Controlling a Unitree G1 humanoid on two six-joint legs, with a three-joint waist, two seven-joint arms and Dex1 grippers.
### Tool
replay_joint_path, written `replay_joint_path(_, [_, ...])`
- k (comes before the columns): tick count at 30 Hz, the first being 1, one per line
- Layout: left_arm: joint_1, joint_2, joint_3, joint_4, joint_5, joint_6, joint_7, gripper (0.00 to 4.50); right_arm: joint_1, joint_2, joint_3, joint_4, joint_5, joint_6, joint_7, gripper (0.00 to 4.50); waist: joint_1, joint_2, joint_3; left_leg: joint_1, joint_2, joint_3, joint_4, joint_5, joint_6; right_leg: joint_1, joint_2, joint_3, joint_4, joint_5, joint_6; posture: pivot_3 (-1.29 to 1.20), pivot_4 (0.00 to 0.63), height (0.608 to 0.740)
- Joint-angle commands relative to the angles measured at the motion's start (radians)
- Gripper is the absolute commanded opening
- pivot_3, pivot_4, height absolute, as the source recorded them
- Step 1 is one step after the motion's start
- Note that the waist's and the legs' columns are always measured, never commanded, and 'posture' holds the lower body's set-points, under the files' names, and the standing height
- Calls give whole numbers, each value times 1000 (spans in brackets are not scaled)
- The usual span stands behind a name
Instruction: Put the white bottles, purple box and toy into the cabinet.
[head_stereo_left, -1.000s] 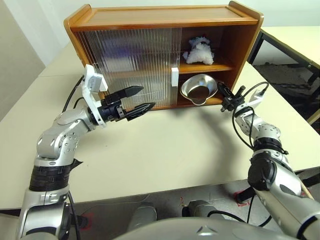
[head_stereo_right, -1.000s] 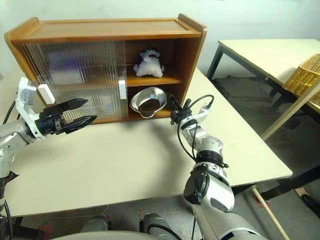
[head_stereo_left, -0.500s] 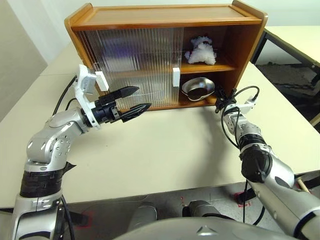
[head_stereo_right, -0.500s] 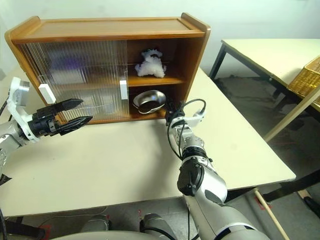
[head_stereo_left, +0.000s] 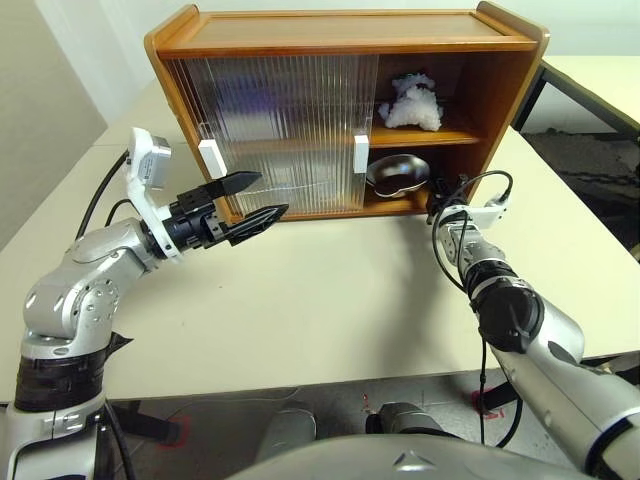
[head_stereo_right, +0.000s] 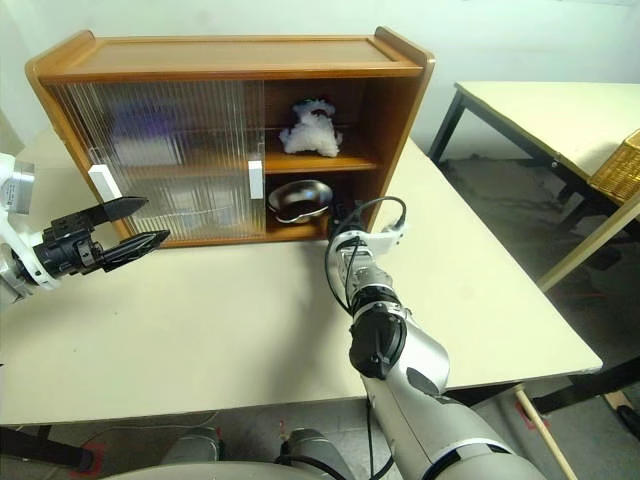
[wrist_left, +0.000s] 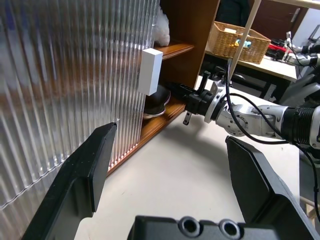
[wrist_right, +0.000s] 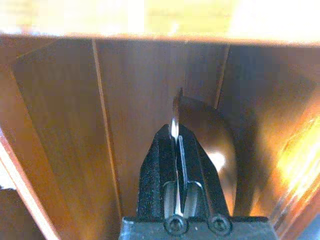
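The cabinet stands at the back of the table, its ribbed doors slid left and the right bay open. The toy, a white fluffy plush, sits on the upper shelf. A purple blur behind the upper door is the purple box. The white bottles are hidden. My right gripper is shut on the rim of a shiny metal bowl, which lies on the lower shelf. My left gripper hangs open and holds nothing, in front of the left door near its white handle.
A second white handle marks the inner door edge beside the open bay. The beige table spreads in front of the cabinet. Another table and a wicker basket stand off to the right.
The right gripper has carried the bowl down and inward, from tilted at the bay's mouth to lying on the lower shelf. The left gripper stays open, moved left. The camera has shifted.
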Motion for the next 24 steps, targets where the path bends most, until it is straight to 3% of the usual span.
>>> replay_joint_path(1, [9, 10, 9, -26, -5, 9, 8, 4500, -20, -5, -16, 8, -11, -23, -3, 26, 2, 0, 0, 0, 0, 0, 0, 0, 0, 0, 0, 0, 0, 0, 0, 108, 0, 740])
replay_joint_path(14, [-1, 22, 5, -19, -10, 6, 14, 4500, -19, -12, -45, 13, -22, -120, -24, 26, 5, 0, 0, 1, 1, 0, 0, 0, 0, 0, 0, 0, 1, 1, -1, 102, 0, 740])
replay_joint_path(18, [-7, 25, 4, -13, -10, 6, 12, 4500, -21, -13, -38, 15, -33, -120, -35, 1073, 5, 0, 0, 1, 1, 1, 0, 0, 0, 0, 0, -1, 1, 1, -2, 97, 0, 740])
replay_joint_path(24, [-17, 17, -6, -3, -6, -1, 11, 4500, -26, -21, -39, 11, -35, -119, -39, 3278, 4, 0, 0, 1, 1, 1, 0, 0, 0, 0, 0, -1, 1, 1, -2, 83, 0, 740])
